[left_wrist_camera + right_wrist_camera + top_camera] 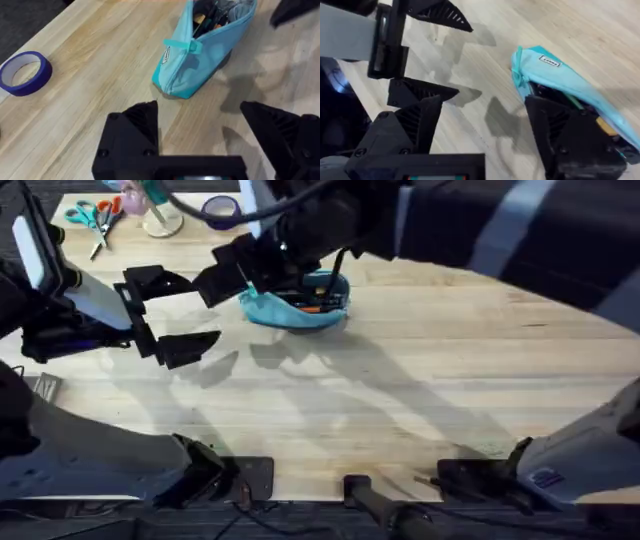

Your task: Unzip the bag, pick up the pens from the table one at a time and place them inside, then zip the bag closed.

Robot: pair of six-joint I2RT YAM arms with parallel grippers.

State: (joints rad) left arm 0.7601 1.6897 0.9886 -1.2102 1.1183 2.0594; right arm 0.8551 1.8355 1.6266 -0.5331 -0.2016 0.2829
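Observation:
The turquoise bag (300, 308) lies on the table (420, 400) at the middle back, its zipper open. Several pens (312, 302) show inside its mouth, dark with some orange and green (210, 15). My left gripper (170, 315) hovers open to the left of the bag, nothing between its fingers (135, 130). My right gripper (235, 272) reaches across from the right and hangs open over the bag's left end. In the right wrist view one of its fingers (565, 140) sits above the bag's (555, 75) open mouth. The bag's zipper-end tab (182, 45) faces my left gripper (200, 130).
A blue tape roll (222, 210) (25, 72) lies at the back, left of the bag. Teal-handled scissors (90, 218) and a pale round stand (160, 220) sit at the back left corner. Bare wood stretches across the front and right of the table.

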